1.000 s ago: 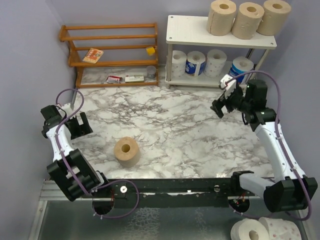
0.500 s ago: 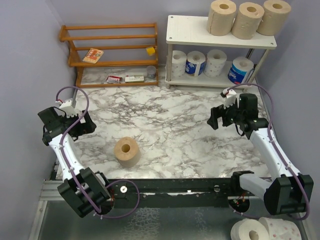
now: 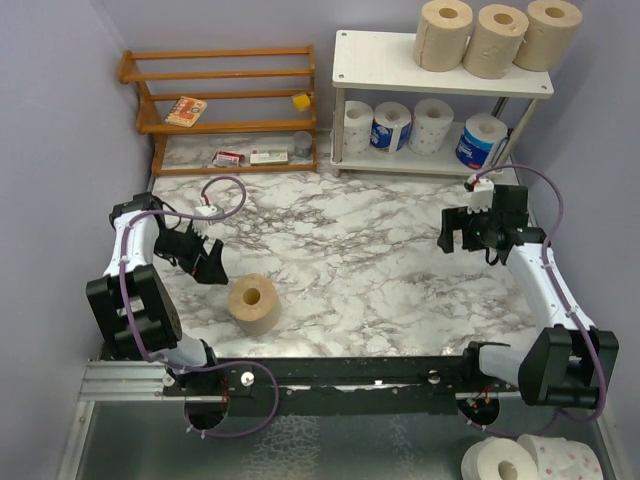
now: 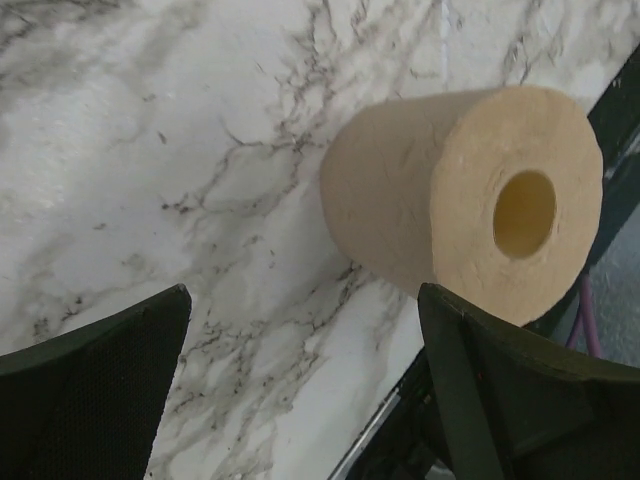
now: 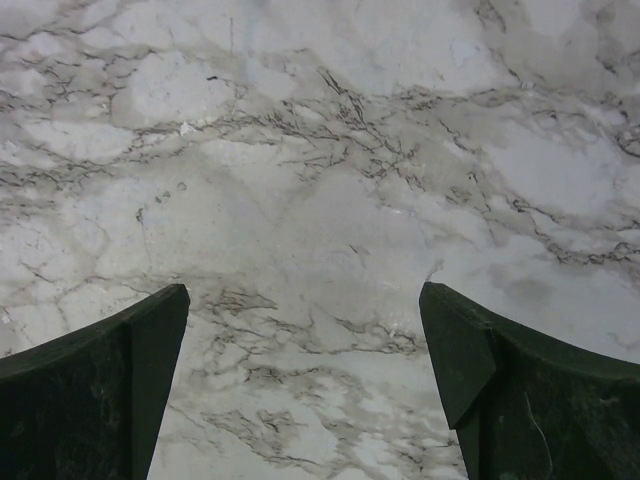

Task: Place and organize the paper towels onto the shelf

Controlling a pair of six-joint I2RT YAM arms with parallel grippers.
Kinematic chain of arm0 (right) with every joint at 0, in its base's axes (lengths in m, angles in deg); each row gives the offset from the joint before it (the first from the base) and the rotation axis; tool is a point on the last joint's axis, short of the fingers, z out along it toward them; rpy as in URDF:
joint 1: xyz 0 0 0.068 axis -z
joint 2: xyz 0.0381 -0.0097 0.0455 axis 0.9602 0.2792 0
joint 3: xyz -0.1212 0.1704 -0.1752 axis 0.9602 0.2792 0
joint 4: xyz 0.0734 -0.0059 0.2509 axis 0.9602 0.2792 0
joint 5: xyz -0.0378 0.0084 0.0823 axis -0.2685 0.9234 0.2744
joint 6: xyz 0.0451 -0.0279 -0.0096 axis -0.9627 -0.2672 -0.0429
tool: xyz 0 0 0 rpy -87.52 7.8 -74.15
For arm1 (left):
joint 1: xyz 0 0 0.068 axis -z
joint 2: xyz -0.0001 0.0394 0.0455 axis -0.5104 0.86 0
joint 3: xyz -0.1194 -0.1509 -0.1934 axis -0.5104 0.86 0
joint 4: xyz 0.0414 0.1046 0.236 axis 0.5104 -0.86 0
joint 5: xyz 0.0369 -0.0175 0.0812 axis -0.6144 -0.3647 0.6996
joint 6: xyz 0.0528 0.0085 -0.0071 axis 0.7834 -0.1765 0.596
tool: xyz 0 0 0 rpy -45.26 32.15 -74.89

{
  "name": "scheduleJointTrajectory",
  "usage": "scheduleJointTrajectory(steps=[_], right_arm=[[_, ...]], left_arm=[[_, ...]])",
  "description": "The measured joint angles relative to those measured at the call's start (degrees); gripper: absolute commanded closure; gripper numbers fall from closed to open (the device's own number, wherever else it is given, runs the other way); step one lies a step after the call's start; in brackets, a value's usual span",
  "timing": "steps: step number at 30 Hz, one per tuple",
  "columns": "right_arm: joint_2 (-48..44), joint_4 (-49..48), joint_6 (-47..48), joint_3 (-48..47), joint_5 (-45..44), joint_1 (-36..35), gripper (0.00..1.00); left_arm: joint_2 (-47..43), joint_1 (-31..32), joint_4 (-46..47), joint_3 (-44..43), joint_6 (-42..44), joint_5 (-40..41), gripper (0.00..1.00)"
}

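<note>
One tan paper towel roll (image 3: pixel 252 303) stands on its end on the marble table, and in the left wrist view this roll (image 4: pixel 460 200) sits just beyond the right fingertip. My left gripper (image 3: pixel 210 262) (image 4: pixel 303 292) is open, close to the roll's left, holding nothing. My right gripper (image 3: pixel 460 232) (image 5: pixel 305 290) is open over bare marble, in front of the shelf (image 3: pixel 380 58). Three tan rolls (image 3: pixel 496 40) stand on its top board. On the lower board are two white rolls (image 3: pixel 432 123) and two blue-wrapped rolls (image 3: pixel 391 125).
An orange-brown wooden rack (image 3: pixel 220 100) with small items stands at the back left. Purple walls close both sides. A black rail (image 3: pixel 350 372) runs along the table's near edge. Two more rolls (image 3: pixel 510 460) lie below it at bottom right.
My left arm has swung in from the table's left edge toward the tan roll. My right gripper has drawn back from the shelf, toward the near side. Both stayed open.
</note>
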Motion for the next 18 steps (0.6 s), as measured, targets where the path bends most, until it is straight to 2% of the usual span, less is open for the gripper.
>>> scheduleJointTrajectory(steps=[3,7,11,18], right_arm=[[2.23,0.70,0.15,0.00,0.15,2.25,0.00],[1.86,0.79,0.46,0.00,0.72,6.91,0.00],[-0.22,0.79,1.09,0.00,1.68,11.61,0.00],[-2.32,0.74,1.75,0.04,3.82,14.73,0.00]], left_arm=[[2.14,0.11,-6.25,0.70,7.72,2.91,0.01],[-0.57,0.24,-10.49,2.47,13.88,3.54,0.01],[-1.95,1.90,-12.85,3.26,15.91,1.95,0.01],[-1.68,3.91,-13.75,5.25,17.00,-0.87,0.01]])
